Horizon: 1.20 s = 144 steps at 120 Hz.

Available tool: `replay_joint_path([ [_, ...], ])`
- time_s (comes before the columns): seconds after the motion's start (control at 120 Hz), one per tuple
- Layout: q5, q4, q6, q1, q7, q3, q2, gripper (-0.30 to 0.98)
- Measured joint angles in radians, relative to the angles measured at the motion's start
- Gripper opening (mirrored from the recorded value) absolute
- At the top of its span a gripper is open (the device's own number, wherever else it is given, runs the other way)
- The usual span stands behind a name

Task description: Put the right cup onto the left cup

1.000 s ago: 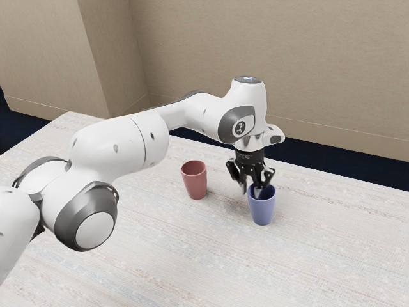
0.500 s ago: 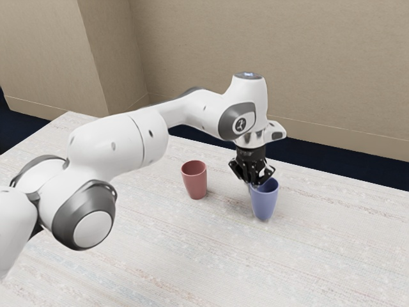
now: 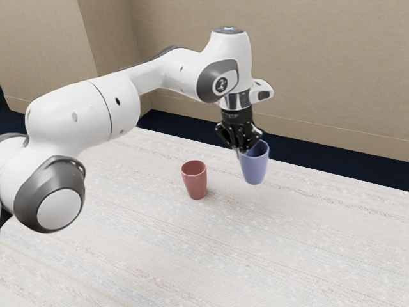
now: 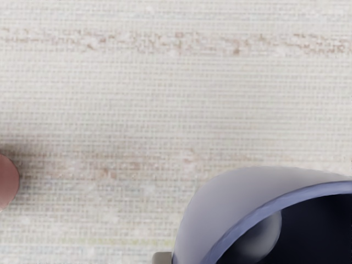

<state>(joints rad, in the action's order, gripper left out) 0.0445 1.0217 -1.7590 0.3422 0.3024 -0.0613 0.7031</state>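
My gripper (image 3: 242, 149) is shut on the near wall of the blue cup (image 3: 254, 167), pinching it at the rim with one finger inside and one outside. The cup hangs raised above the table, mouth up and slightly tilted. In the wrist view the blue cup (image 4: 236, 203) looms large below the hand, with a fingertip against its outer wall. The red cup (image 3: 195, 181) stands upright on the table, toward the exterior view's left of the blue one; part of the red cup (image 4: 6, 181) shows at the wrist view's edge.
The pale woven-patterned table (image 3: 192, 256) extends under both cups. Its far edge runs behind them, with a dark floor strip and a beige wall (image 3: 319, 70) beyond.
My gripper has closed on the blue cup's wall and lifted it off the table, moving up and a little toward the exterior view's left. The red cup has stayed in place.
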Motion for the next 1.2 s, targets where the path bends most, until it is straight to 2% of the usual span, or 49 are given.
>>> replay_joint_path([
  [0.158, -0.014, 0.023, 0.013, -0.019, 0.000, -0.004, -0.037, -0.10],
  [0.375, -0.028, 0.024, 0.047, -0.128, -0.013, -0.002, -0.039, -0.10],
  [0.717, -0.033, 0.027, 0.070, -0.246, -0.057, -0.001, -0.036, -0.10],
  [1.2, -0.023, 0.065, 0.073, -0.264, -0.098, 0.007, -0.026, -0.10],
])
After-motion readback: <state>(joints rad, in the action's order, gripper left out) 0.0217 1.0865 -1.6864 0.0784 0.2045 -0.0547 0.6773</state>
